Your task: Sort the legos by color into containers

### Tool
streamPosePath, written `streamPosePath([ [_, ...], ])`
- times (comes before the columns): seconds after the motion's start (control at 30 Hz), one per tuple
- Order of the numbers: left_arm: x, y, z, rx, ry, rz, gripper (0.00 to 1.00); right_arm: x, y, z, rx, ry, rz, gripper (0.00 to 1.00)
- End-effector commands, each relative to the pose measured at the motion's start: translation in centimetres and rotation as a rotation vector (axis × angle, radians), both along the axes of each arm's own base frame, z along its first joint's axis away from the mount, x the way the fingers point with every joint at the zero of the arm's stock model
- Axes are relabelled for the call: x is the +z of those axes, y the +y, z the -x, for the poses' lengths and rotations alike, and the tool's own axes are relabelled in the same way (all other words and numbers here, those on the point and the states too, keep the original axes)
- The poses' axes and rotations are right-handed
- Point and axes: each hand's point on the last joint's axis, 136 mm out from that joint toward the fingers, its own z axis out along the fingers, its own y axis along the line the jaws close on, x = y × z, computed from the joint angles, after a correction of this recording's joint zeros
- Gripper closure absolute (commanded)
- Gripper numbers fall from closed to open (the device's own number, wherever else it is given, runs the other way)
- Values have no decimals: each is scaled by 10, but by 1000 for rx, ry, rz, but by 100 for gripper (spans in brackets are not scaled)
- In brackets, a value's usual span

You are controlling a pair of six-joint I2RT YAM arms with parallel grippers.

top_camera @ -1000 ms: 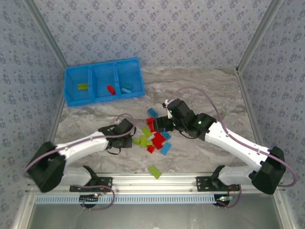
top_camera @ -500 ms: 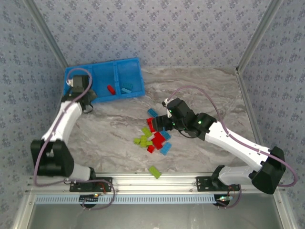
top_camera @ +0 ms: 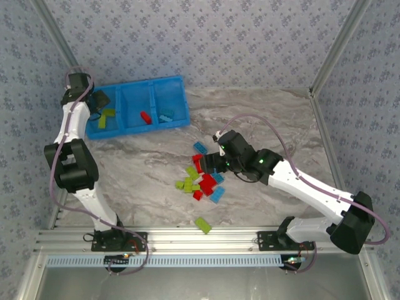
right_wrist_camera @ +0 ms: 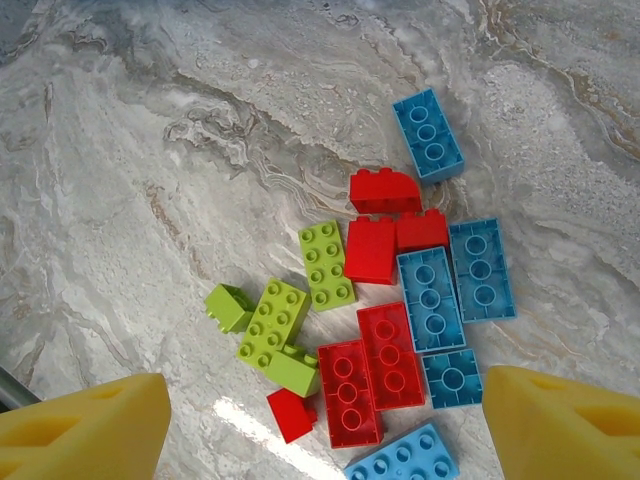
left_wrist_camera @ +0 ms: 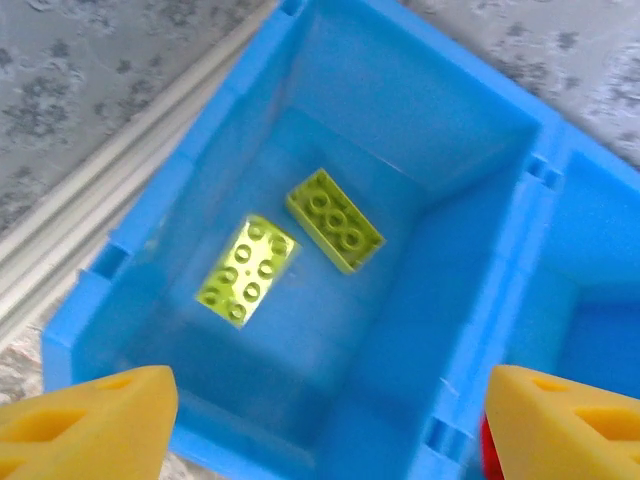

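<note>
The blue bin (top_camera: 135,85) stands at the back left with three containers side by side. My left gripper (top_camera: 98,105) hovers open over the left one, with nothing between its yellow fingers (left_wrist_camera: 85,425). Two lime green legos (left_wrist_camera: 248,270) (left_wrist_camera: 335,220) lie on that compartment's floor (left_wrist_camera: 400,300). The middle compartment holds a red brick (top_camera: 145,117), the right one a light blue brick (top_camera: 166,117). My right gripper (top_camera: 209,164) is open above the loose pile (top_camera: 201,178). Red (right_wrist_camera: 390,355), light blue (right_wrist_camera: 430,300) and green (right_wrist_camera: 272,322) bricks lie beneath it (right_wrist_camera: 325,430).
A single green brick (top_camera: 202,224) lies near the front rail, apart from the pile. A light blue brick (top_camera: 199,147) sits just behind the pile. Patterned walls and metal posts (top_camera: 59,44) close in the table at the back and sides.
My left arm swung from the pile to the bin's left compartment and its gripper opened. A second green brick now lies in that compartment. The right arm has stayed still.
</note>
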Motion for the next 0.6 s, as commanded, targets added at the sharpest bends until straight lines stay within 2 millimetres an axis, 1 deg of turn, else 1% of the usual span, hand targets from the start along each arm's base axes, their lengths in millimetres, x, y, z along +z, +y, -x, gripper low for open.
streamPosePath([
  [0.0, 48, -40, 27, -96, -93, 85, 19, -6, -1, -1, -25, 9, 12, 16],
  [0.03, 58, -52, 35, -124, -116, 104, 19, -9, 0, -2, -26, 13, 20, 16],
  [0.13, 81, -103, 70, -251, -188, 143, 19, -22, -2, -3, -38, 36, 54, 16],
  [0.2, 98, -147, 101, -380, -235, 114, 19, -32, -4, -6, -50, 42, 84, 16],
  [0.3, 96, -209, 149, -583, -242, 58, 19, -42, -5, -6, -48, 56, 114, 16],
  [0.33, 89, -231, 170, -667, -228, 40, 19, -48, -5, -5, -47, 70, 124, 16],
  [0.37, 81, -248, 186, -730, -211, 34, 19, -54, -5, -5, -53, 81, 135, 16],
  [0.4, 73, -260, 201, -782, -194, 23, 19, -61, -7, -6, -64, 89, 146, 16],
  [0.43, 59, -274, 219, -845, -168, 6, 19, -70, -9, -7, -73, 94, 156, 16],
  [0.5, 36, -288, 246, -917, -122, -33, 19, -88, -17, -12, -104, 114, 186, 16],
  [0.57, 13, -296, 266, -968, -77, -62, 19, -103, -26, -20, -147, 138, 203, 17],
])
